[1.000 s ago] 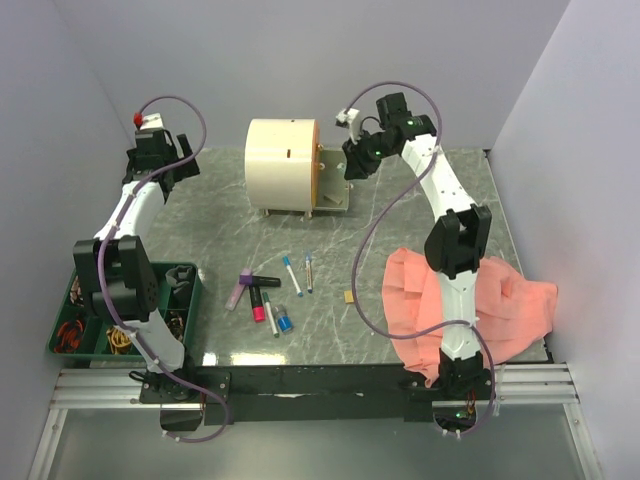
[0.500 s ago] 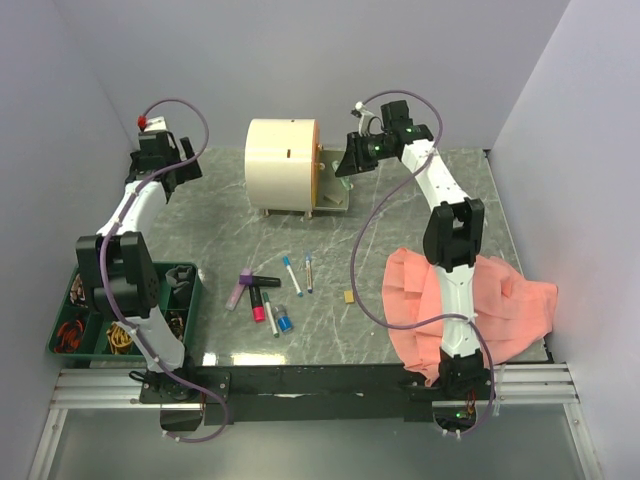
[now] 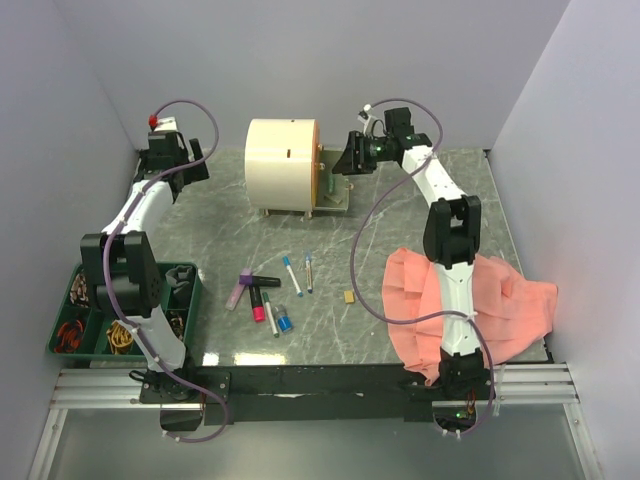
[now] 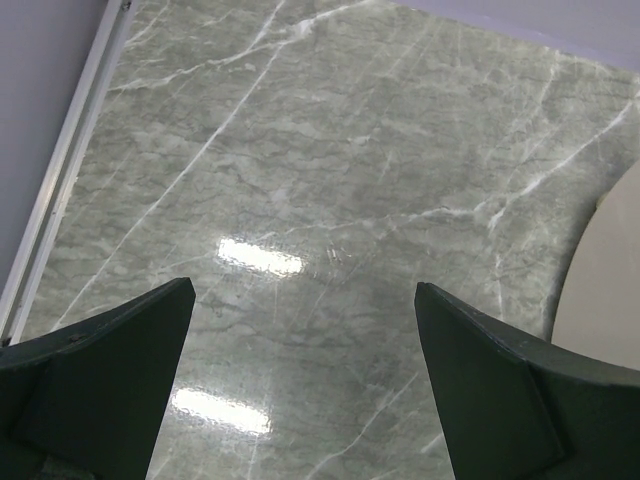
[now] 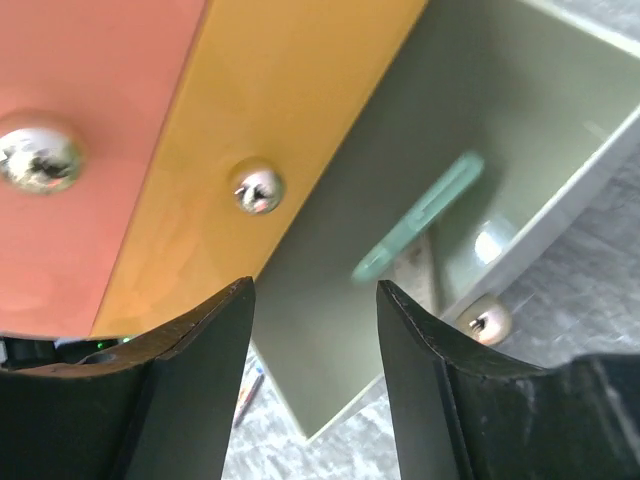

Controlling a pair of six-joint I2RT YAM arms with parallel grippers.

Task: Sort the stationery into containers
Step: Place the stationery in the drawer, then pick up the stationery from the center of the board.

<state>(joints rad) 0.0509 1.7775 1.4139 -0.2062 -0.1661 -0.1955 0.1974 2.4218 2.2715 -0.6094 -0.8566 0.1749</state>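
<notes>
A cream drum cabinet (image 3: 282, 163) stands at the back, with one pale drawer (image 3: 335, 196) pulled out on its right. My right gripper (image 3: 352, 156) hovers over that drawer. In the right wrist view it (image 5: 315, 290) is open with nothing between its fingers. A blurred green piece (image 5: 420, 215) shows inside the drawer (image 5: 330, 330), beside an orange drawer front (image 5: 290, 90). On the table lie a purple marker (image 3: 239, 288), a black-and-pink marker (image 3: 258, 298), two white pens (image 3: 291, 275) and a tan eraser (image 3: 348, 296). My left gripper (image 3: 172, 160) (image 4: 305, 295) is open over bare marble.
A green tray (image 3: 195, 285) of odds and ends sits at the front left by the left arm's base. A salmon-pink cloth (image 3: 500, 300) lies at the front right under the right arm. Walls close in behind and on both sides.
The right gripper has edged left toward the cabinet, over the open drawer, with its wrist turned. The left gripper has crept a little to the right.
</notes>
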